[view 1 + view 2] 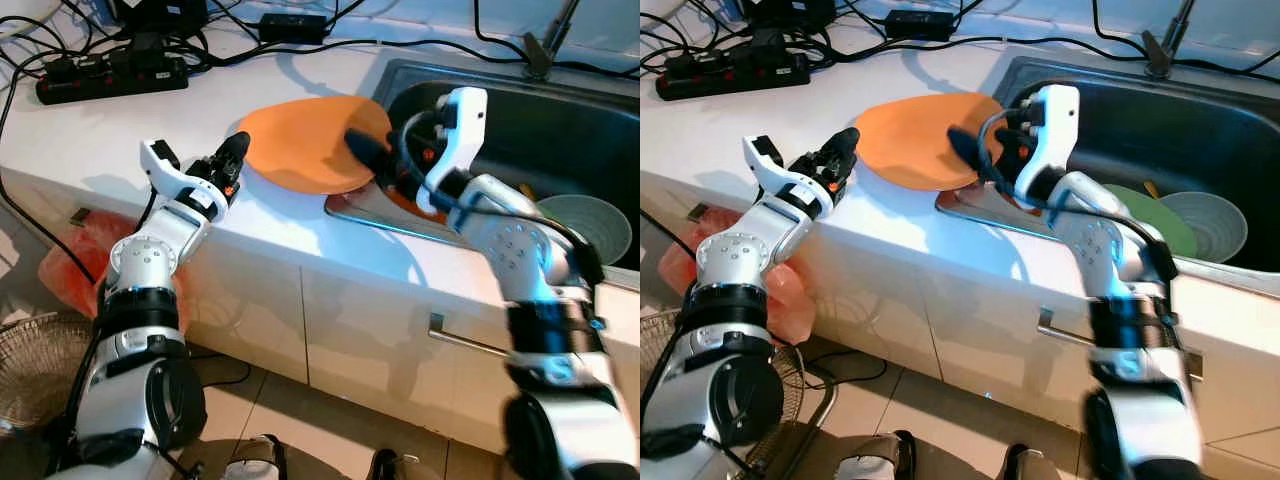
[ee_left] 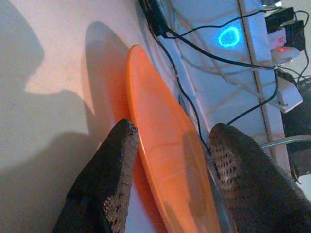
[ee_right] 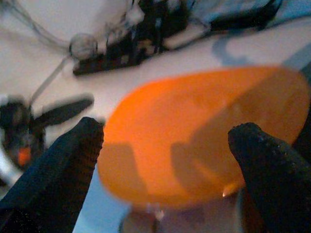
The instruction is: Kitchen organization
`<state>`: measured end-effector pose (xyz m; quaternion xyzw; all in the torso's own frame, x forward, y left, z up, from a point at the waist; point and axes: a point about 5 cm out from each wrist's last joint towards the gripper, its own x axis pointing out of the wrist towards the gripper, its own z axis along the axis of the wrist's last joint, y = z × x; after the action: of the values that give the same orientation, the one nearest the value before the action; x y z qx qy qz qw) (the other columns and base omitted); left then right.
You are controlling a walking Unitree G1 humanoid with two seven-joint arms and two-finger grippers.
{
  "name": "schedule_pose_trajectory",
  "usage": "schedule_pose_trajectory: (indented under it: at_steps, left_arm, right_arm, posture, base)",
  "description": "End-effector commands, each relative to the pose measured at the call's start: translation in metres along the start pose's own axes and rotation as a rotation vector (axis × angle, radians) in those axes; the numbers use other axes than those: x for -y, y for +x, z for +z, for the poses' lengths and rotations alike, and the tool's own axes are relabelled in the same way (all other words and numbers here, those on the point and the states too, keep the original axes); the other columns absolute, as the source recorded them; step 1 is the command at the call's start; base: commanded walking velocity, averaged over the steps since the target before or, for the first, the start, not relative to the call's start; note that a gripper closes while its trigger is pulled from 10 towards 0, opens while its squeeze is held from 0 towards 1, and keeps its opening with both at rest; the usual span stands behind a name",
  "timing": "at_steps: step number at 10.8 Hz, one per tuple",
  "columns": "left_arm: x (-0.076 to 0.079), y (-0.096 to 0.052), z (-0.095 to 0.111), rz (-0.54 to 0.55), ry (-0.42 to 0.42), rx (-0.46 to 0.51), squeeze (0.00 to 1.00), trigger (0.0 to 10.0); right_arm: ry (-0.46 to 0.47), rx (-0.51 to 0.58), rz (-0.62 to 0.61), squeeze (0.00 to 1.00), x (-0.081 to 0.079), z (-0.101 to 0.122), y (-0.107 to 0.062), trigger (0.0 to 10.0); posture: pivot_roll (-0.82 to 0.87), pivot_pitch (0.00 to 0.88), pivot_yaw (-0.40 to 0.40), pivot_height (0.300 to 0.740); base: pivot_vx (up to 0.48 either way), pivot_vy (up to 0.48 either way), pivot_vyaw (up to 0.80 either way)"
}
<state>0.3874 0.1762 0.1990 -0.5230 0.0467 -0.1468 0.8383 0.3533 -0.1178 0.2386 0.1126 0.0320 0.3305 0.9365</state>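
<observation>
A round orange plate (image 1: 305,140) lies on the white counter (image 1: 110,140) with its right edge over the sink rim. My left gripper (image 1: 238,152) is at the plate's left edge. In the left wrist view it is open, its fingertips (image 2: 121,145) straddling the plate's rim (image 2: 160,145). My right gripper (image 1: 370,152) reaches from the sink side over the plate's right edge. It is open too, both black fingers (image 3: 73,145) spread wide with the plate (image 3: 194,141) just beyond them.
The steel sink (image 1: 400,75) on the right holds a green plate (image 1: 1160,225) and a grey bowl (image 1: 1212,225). A faucet (image 1: 545,45) stands behind it. A power strip (image 1: 110,75) and cables lie at the counter's back. Below are cabinet doors with a handle (image 1: 465,340), a red bag (image 1: 75,265) and a wire basket (image 1: 25,360).
</observation>
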Motion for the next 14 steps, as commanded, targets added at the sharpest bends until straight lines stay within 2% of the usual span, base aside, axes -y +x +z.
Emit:
schedule_pose_trajectory:
  at_steps: [1, 2, 4, 6, 7, 10, 11, 12, 14]
  left_arm:
    - [-0.013, -0.002, -0.007, 0.072, -0.016, -0.039, 0.0, 10.0]
    - [-0.014, 0.0, -0.007, 0.079, -0.024, -0.048, 0.0, 10.0]
    - [-0.018, 0.001, -0.011, 0.116, -0.025, -0.075, 0.0, 10.0]
    - [-0.015, 0.004, -0.012, 0.101, -0.031, -0.092, 0.0, 10.0]
    - [-0.017, 0.006, -0.019, 0.101, -0.042, -0.146, 0.0, 10.0]
    - [-0.019, 0.008, -0.024, 0.106, -0.05, -0.167, 0.0, 10.0]
    - [-0.024, 0.009, -0.027, 0.139, -0.06, -0.175, 0.0, 0.9]
    - [-0.024, 0.009, -0.029, 0.136, -0.069, -0.186, 0.0, 0.0]
    - [-0.023, 0.01, -0.031, 0.13, -0.077, -0.201, 0.0, 0.0]
  right_arm:
    - [-0.035, -0.039, 0.023, 0.0, -0.004, -0.003, -0.003, 10.0]
    - [-0.087, -0.096, 0.043, 0.0, -0.007, -0.004, -0.011, 10.0]
    - [-0.133, -0.15, 0.041, 0.0, -0.005, -0.007, -0.019, 10.0]
    - [-0.145, -0.163, 0.037, 0.0, -0.004, -0.007, -0.022, 10.0]
    - [-0.15, -0.168, 0.036, 0.0, -0.005, -0.007, -0.024, 10.0]
    - [-0.155, -0.169, 0.041, 0.0, -0.006, -0.007, -0.024, 10.0]
    - [-0.157, -0.169, 0.042, 0.0, -0.007, -0.007, -0.024, 10.0]
    - [-0.156, -0.169, 0.042, 0.0, -0.007, -0.008, -0.024, 10.0]
    - [-0.154, -0.169, 0.047, 0.0, -0.009, -0.009, -0.024, 10.0]
  posture:
    - [0.07, 0.152, 0.046, 0.74]
    - [0.06, 0.154, 0.047, 0.74]
    - [0.06, 0.154, 0.049, 0.74]
    - [0.06, 0.155, 0.049, 0.74]
    - [0.05, 0.156, 0.049, 0.74]
    - [0.05, 0.156, 0.049, 0.74]
    - [0.04, 0.16, 0.051, 0.74]
    - [0.04, 0.159, 0.051, 0.74]
    - [0.04, 0.161, 0.053, 0.74]
  base:
    - [0.0, 0.0, 0.0]
    - [0.0, 0.0, 0.0]
    - [0.0, 0.0, 0.0]
    - [0.0, 0.0, 0.0]
    - [0.0, 0.0, 0.0]
    - [0.0, 0.0, 0.0]
    - [0.0, 0.0, 0.0]
    - [0.0, 0.0, 0.0]
    - [0.0, 0.0, 0.0]
